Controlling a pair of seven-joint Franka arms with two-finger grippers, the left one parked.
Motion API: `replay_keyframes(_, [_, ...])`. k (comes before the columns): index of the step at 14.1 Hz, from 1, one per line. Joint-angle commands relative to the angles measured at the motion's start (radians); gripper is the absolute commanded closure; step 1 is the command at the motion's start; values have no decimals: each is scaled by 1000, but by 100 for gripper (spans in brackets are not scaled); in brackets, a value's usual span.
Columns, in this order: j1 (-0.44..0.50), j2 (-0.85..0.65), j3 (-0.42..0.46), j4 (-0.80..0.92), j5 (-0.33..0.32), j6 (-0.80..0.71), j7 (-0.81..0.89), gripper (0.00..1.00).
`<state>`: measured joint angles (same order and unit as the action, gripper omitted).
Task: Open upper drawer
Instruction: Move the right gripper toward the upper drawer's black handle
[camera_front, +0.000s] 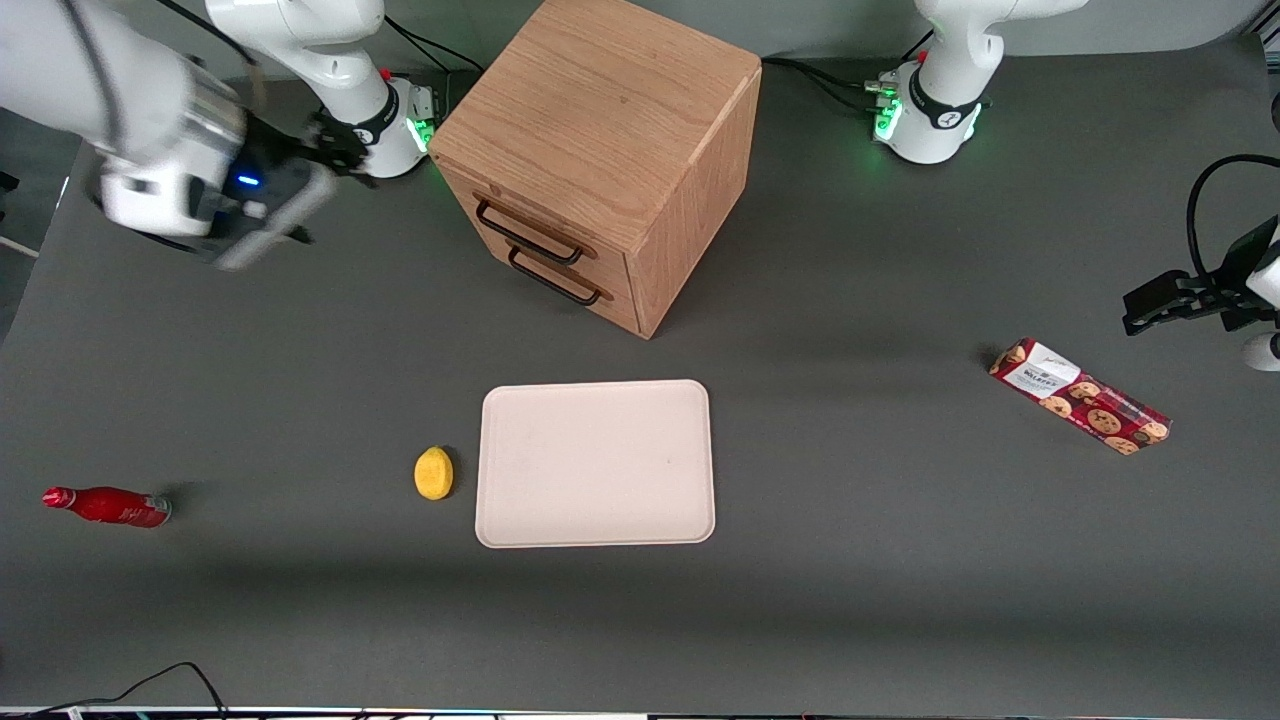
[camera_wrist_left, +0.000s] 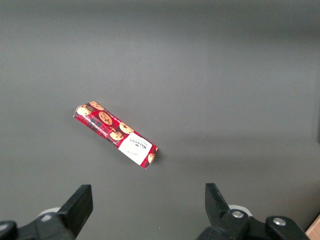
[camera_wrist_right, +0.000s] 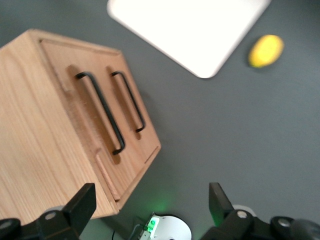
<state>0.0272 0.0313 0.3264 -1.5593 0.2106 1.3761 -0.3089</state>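
Observation:
The light-oak cabinet (camera_front: 600, 120) stands at the middle of the table, farther from the front camera than the tray. Its upper drawer (camera_front: 505, 222) is shut, with its thin black bar handle (camera_front: 530, 235) above the bottom drawer's matching handle (camera_front: 556, 280). In the right wrist view the upper handle (camera_wrist_right: 100, 112) runs beside the lower handle (camera_wrist_right: 128, 100). My right gripper (camera_front: 300, 190) hangs above the table toward the working arm's end, well apart from the drawer fronts. Its fingers (camera_wrist_right: 82, 200) stand wide open and empty around the gap (camera_wrist_right: 150, 195).
A cream tray (camera_front: 596, 463) lies nearer the front camera than the cabinet, with a yellow lemon (camera_front: 433, 472) beside it. A red bottle (camera_front: 108, 506) lies toward the working arm's end. A cookie box (camera_front: 1080, 396) lies toward the parked arm's end, and also shows in the left wrist view (camera_wrist_left: 116, 135).

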Motion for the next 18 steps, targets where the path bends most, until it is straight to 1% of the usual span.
replay_keyframes(1, [-1,97,28,16,23,4,-145,0])
replay_keyframes(3, [-6,137,31,2,23,17,-167,0])
replay_keyframes(5, [-3,168,31,-24,26,55,-284,0])
replay_keyframes(7, [-4,173,31,-65,65,101,-305,0])
replay_keyframes(8, [-3,173,31,-82,96,127,-303,0])
replay_keyframes(9, [-1,174,31,-91,104,145,-299,0])
replay_keyframes(14, [5,200,37,-134,102,215,-234,0])
replay_keyframes(16, [4,200,71,-156,104,224,-225,0])
replay_keyframes(18, [4,200,94,-168,104,242,-172,0])
